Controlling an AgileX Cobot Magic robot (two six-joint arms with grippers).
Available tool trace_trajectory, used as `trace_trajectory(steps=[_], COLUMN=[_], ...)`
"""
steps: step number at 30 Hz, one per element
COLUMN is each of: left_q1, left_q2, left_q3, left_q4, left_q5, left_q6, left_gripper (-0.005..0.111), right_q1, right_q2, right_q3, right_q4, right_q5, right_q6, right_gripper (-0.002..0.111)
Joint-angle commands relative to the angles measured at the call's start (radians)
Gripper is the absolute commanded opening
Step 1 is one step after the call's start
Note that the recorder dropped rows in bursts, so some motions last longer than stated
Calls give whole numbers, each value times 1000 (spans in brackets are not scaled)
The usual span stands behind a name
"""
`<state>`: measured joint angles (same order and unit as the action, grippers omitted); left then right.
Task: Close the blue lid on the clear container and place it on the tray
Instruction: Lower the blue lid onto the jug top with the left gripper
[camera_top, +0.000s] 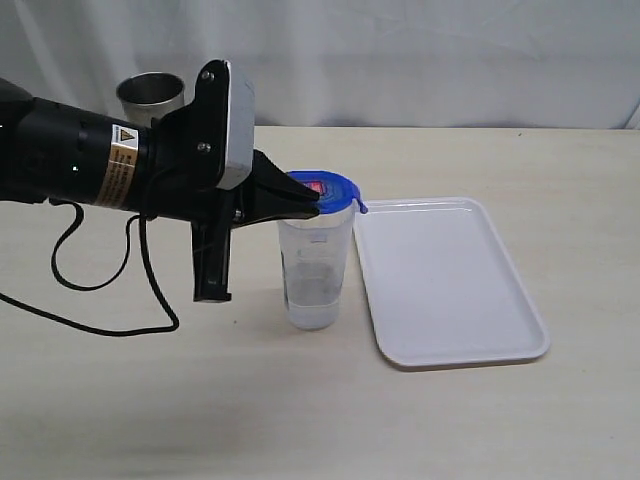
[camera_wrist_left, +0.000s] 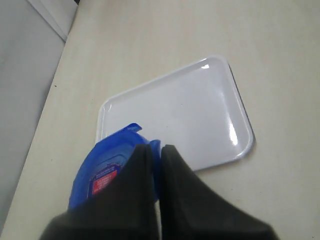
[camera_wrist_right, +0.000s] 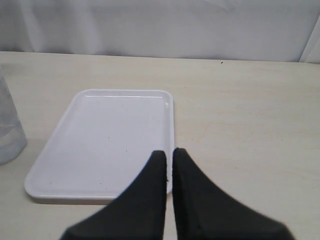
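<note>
The clear container (camera_top: 315, 270) stands upright on the table just left of the white tray (camera_top: 445, 285). The blue lid (camera_top: 325, 185) with its red sticker lies on the container's rim, one tab sticking out toward the tray. My left gripper (camera_top: 315, 205) reaches in from the left, shut on the lid's near edge; in the left wrist view a strip of the blue lid (camera_wrist_left: 107, 160) shows between the fingertips of the left gripper (camera_wrist_left: 156, 146). My right gripper (camera_wrist_right: 169, 152) is shut and empty, in front of the tray; it is outside the exterior view.
A grey steel cup (camera_top: 150, 97) stands at the back left behind my left arm. A black cable (camera_top: 100, 290) hangs in a loop under that arm. The tray (camera_wrist_left: 185, 115) holds nothing. The table edge and a white curtain lie behind.
</note>
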<state>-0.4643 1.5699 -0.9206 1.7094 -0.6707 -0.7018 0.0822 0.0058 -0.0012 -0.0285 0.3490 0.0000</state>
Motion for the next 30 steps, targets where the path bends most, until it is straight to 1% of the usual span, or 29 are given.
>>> trace_trajectory(steps=[1, 7, 14, 30], left_q1=[-2, -2, -2, -2], left_q2=[-5, 8, 31, 31], left_q3=[5, 5, 5, 5], left_q4=[2, 6, 6, -2], left_q5=[-32, -64, -15, -17], left_q6=[-10, -14, -28, -40], left_gripper=[0, 0, 0, 0], right_q1=[3, 3, 3, 3], right_q2=[-6, -6, -6, -6], right_q3=[1, 1, 1, 1], right_q4=[-1, -1, -1, -1], right_q5=[-6, -6, -6, -6], right_q6=[0, 0, 0, 0], right_gripper=[5, 5, 5, 5])
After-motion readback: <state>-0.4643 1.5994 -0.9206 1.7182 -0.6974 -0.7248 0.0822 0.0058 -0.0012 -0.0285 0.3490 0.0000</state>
